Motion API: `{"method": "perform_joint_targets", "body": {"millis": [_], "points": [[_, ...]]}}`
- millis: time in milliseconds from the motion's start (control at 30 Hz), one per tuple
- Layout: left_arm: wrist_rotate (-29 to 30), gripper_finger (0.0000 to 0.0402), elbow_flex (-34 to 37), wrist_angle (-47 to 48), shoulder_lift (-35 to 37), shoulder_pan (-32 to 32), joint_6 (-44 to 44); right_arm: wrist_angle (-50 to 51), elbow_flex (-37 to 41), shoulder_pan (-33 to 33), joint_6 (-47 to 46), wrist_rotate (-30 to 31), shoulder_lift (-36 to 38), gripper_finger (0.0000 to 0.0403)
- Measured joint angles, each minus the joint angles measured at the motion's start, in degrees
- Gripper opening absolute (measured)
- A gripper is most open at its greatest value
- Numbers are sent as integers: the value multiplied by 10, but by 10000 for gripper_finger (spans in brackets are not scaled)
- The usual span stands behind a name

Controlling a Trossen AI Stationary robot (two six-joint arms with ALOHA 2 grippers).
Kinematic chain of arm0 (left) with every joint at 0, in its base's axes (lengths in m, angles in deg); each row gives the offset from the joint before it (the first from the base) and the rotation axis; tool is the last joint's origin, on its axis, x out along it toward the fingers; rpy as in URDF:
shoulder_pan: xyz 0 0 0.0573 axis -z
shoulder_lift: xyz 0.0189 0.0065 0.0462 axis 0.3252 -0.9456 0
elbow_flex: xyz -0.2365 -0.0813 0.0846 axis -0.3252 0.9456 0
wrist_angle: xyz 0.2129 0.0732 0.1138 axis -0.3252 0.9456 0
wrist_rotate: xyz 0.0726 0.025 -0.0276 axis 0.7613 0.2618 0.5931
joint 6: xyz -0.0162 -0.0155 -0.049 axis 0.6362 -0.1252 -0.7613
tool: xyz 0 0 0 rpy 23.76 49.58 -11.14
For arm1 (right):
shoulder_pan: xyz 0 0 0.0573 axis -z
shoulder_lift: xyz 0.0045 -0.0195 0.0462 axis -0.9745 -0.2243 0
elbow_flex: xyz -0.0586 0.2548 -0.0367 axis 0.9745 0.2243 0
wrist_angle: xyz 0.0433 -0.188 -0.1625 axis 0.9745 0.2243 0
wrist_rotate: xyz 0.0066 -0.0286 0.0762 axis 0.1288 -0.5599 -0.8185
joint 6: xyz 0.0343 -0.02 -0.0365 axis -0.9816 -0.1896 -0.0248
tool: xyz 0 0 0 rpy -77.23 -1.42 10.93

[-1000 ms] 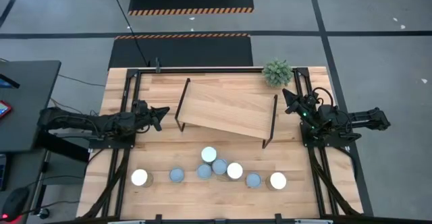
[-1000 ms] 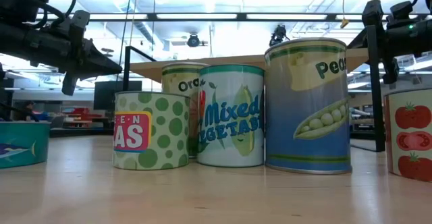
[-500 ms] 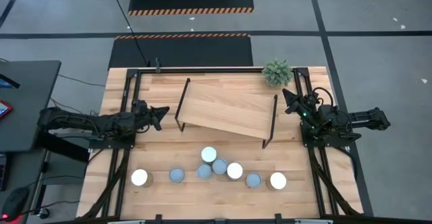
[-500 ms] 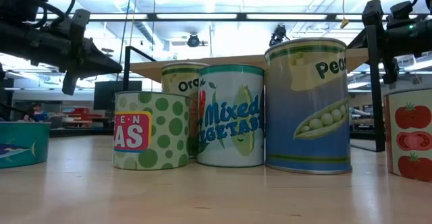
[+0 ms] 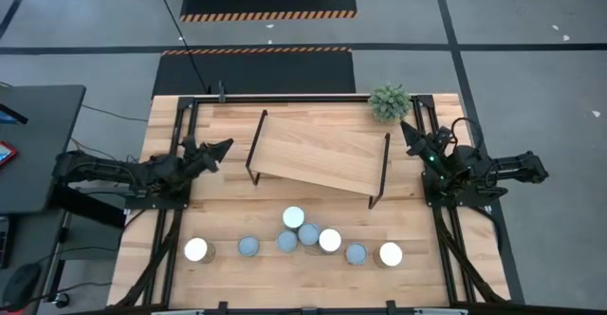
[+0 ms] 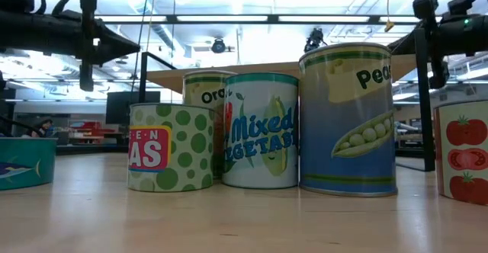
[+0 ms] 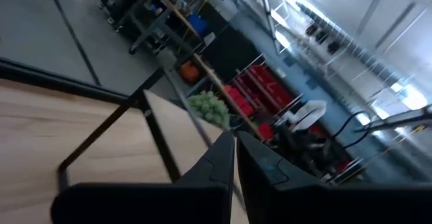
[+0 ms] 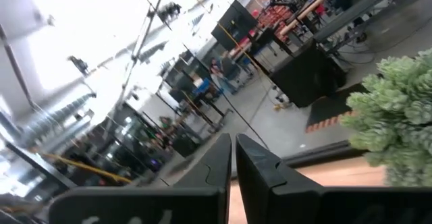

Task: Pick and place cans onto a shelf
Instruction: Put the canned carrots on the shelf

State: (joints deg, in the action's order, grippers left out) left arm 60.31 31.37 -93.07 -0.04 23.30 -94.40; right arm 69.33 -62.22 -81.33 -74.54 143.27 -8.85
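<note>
Eight cans (image 5: pixel 294 217) visible, clustered near the surface's (image 5: pixel 285 282) front edge, at 6 o'clock from the shelf (image 5: pixel 318 156). None on the shelf board. Shelf sits mid-surface, skewed. Left pincer (image 5: pixel 220 147) at the shelf's 9 o'clock, clenched, holding nothing, clear of the frame. Right pincer (image 5: pixel 408 131) at the shelf's 3 o'clock, also clenched and empty, just beside the small plant (image 5: pixel 390 101) at the back corner.
</note>
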Motion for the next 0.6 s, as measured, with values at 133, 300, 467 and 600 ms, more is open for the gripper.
{"method": "perform_joint_targets", "body": {"millis": [133,300,467,600], "points": [[-4,25,0,-10,0,0,-33,-44,0,0,0,5,0,28],[-22,25,0,-20,0,0,-83,-134,0,0,-39,-59,0,28],[-55,25,0,-100,0,0,-75,-231,-4,0,-28,-163,0,28],[-149,25,0,-169,0,1,-26,-227,-30,0,0,-245,0,26]]}}
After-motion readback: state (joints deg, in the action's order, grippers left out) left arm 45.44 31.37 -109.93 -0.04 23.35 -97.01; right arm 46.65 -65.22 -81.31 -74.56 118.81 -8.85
